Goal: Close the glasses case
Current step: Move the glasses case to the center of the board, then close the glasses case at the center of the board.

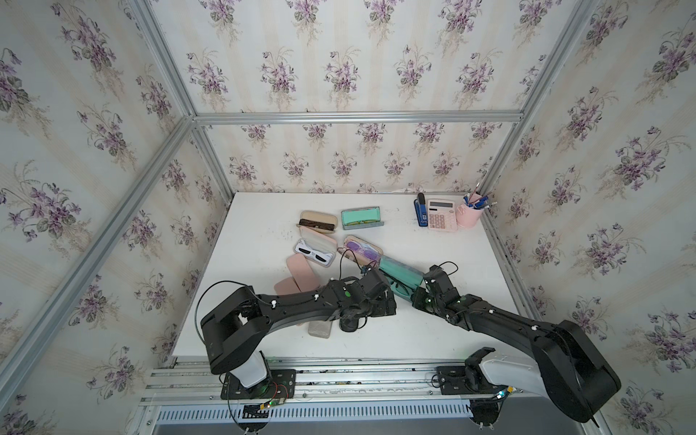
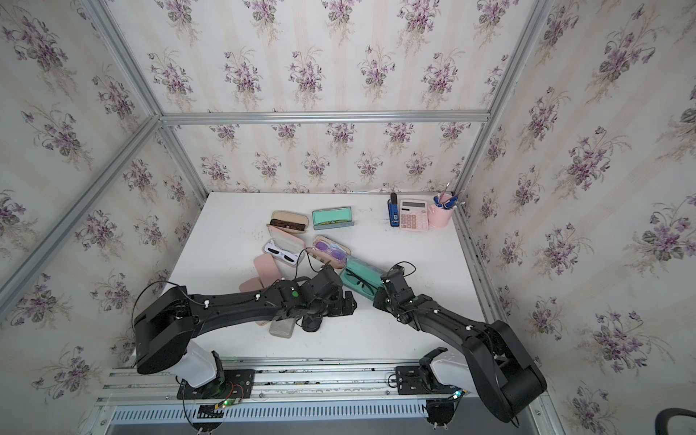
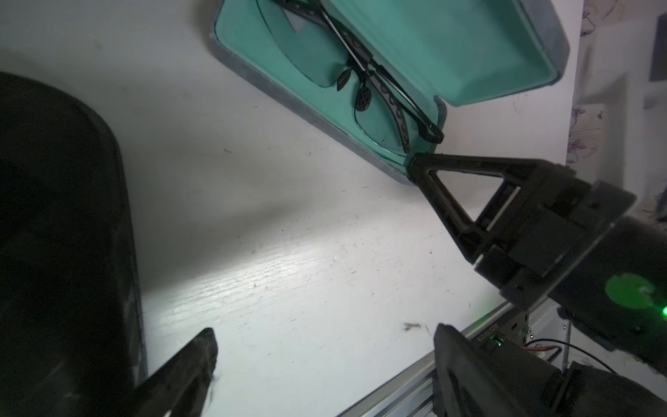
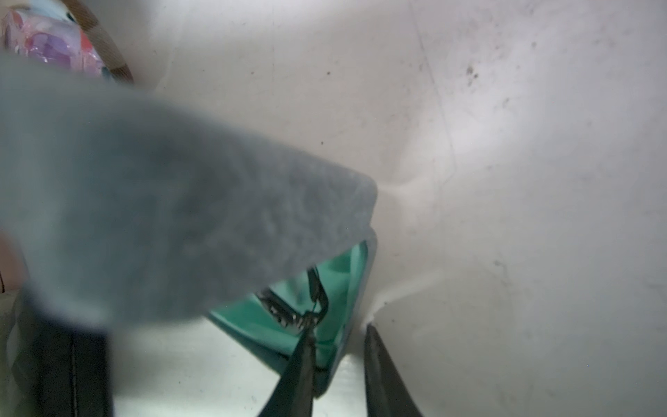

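Note:
The glasses case (image 1: pixel 401 277) (image 2: pixel 361 278), grey outside and teal inside, lies open in the middle of the table with black glasses (image 3: pixel 364 72) in it. Its grey lid (image 4: pixel 180 216) stands raised over the teal base (image 4: pixel 339 289). My right gripper (image 4: pixel 339 330) (image 1: pixel 418 292) is at the near end of the case, jaws a little apart. One finger reaches inside the rim, the other stays outside, clear of the wall. My left gripper (image 3: pixel 325 332) (image 1: pixel 388 303) hangs wide open over bare table beside the case, holding nothing.
Several other glasses cases lie to the left and behind: a beige one (image 1: pixel 318 222), a teal one (image 1: pixel 361 218), one with white sunglasses (image 1: pixel 314 252), one with purple glasses (image 1: pixel 361 250), pink closed ones (image 1: pixel 297 271). A calculator (image 1: pixel 440 214), stapler (image 1: pixel 421 211) and pen cup (image 1: pixel 469 214) stand back right.

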### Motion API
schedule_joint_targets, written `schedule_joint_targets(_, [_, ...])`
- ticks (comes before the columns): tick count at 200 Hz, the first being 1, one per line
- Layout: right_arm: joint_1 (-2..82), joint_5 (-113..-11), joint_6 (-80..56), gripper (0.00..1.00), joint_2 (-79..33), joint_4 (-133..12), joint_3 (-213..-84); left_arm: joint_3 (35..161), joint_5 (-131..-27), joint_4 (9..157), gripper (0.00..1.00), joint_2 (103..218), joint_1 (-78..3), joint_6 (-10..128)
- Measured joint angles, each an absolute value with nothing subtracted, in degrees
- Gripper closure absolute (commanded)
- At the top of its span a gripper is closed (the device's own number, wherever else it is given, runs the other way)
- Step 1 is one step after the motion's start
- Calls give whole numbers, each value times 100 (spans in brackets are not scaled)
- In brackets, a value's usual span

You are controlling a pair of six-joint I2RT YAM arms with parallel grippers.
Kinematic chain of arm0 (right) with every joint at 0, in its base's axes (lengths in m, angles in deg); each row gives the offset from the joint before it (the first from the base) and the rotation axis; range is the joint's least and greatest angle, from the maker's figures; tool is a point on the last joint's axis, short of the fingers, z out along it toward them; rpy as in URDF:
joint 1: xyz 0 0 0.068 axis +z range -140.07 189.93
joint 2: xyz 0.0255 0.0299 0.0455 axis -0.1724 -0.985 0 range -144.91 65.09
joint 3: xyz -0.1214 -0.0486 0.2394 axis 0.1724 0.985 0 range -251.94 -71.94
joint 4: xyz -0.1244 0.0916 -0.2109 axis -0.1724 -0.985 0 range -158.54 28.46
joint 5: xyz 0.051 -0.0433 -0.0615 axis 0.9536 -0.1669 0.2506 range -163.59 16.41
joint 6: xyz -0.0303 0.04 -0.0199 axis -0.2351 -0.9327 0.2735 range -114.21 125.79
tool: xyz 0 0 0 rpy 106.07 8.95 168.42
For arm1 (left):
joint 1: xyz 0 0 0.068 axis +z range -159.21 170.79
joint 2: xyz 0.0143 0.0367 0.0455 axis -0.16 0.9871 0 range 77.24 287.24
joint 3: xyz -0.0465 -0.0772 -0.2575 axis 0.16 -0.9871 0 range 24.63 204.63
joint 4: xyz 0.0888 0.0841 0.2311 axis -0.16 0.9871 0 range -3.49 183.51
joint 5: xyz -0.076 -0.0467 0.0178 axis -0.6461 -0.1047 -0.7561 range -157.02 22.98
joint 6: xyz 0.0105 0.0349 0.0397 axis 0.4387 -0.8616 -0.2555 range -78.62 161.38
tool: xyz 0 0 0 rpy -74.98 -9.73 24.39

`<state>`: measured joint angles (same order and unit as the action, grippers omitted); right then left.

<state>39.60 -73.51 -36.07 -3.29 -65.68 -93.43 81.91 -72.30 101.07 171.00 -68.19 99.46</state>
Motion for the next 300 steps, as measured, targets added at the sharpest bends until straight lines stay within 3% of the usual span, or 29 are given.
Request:
schedule_joint_targets(15, [3986, -7382, -3647, 56, -54, -6756, -9265, 8147, -7186, 9946, 11, 17178, -6856, 10200])
schedule_joint_targets(40, [3988, -7413, -3673, 49, 499, -7189, -9258, 8101, -6966, 9849, 14, 17334, -6845, 10580])
schedule_joint_targets(67, [3992, -7483, -3660, 47, 858, -7574, -9488, 8079, -6649, 9795, 20, 17471, -6775, 10932])
schedule_joint_targets(112, [3992, -7590, -3415, 43, 1155, -8114, -10043, 8282, -6402, 9662, 22, 17891, -6607, 11315])
schedule_joint_targets(166, [3894, -7612, -2829, 42, 582, -8326, -10926, 8521, -6255, 9666, 22, 18160, -6439, 11568])
schedule_joint_targets(240, [3079, -7209, -2040, 42, -298, -8299, -11689, 8938, -6249, 9769, 23, 18503, -6312, 11568])
schedule_joint_targets(300, [2707, -6698, -1575, 43, -757, -8138, -11960, 9058, -6253, 9611, 30, 18689, -6248, 11505])
